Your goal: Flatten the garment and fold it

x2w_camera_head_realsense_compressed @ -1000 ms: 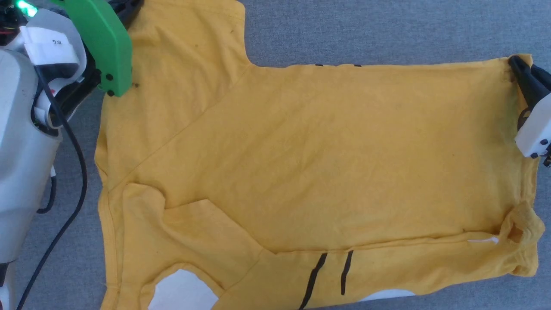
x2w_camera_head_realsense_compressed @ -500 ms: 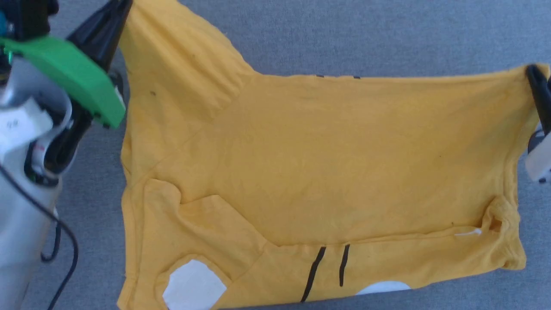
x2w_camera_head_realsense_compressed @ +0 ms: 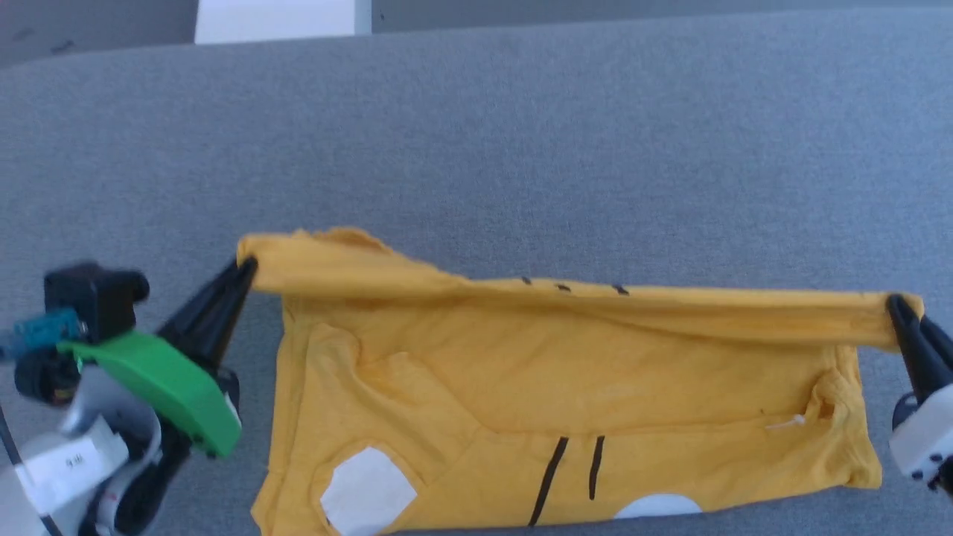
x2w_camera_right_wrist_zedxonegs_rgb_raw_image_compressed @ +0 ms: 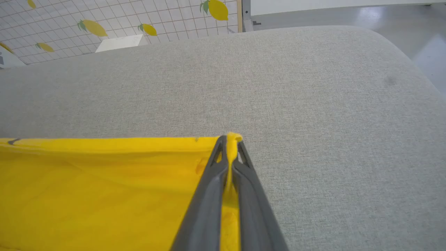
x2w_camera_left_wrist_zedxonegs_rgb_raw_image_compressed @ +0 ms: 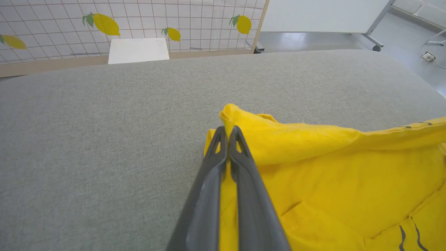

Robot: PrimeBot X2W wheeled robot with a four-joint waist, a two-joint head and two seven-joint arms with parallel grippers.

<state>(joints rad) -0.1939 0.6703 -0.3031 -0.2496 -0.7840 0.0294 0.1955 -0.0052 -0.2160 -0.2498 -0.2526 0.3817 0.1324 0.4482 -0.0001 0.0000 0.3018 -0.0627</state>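
The bright yellow short-sleeved cotton T-shirt (x2w_camera_head_realsense_compressed: pixel 566 372) lies on the grey fabric tabletop (x2w_camera_head_realsense_compressed: pixel 476 134), its far edge lifted taut between my left gripper (x2w_camera_head_realsense_compressed: pixel 247 266) and right gripper (x2w_camera_head_realsense_compressed: pixel 896 304), each clamped tight on a corner. Uneven pulling could slip a corner free, or skew the fold.

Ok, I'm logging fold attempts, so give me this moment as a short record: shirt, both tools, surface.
garment: yellow T-shirt, on the grey surface, near part wrinkled
far edge: pulled into a straight band between the two tools
left tool: shut on the shirt's far left corner
right tool: shut on the far right corner
markings showing: white patch and two black stripes near the front edge
fold: not finished
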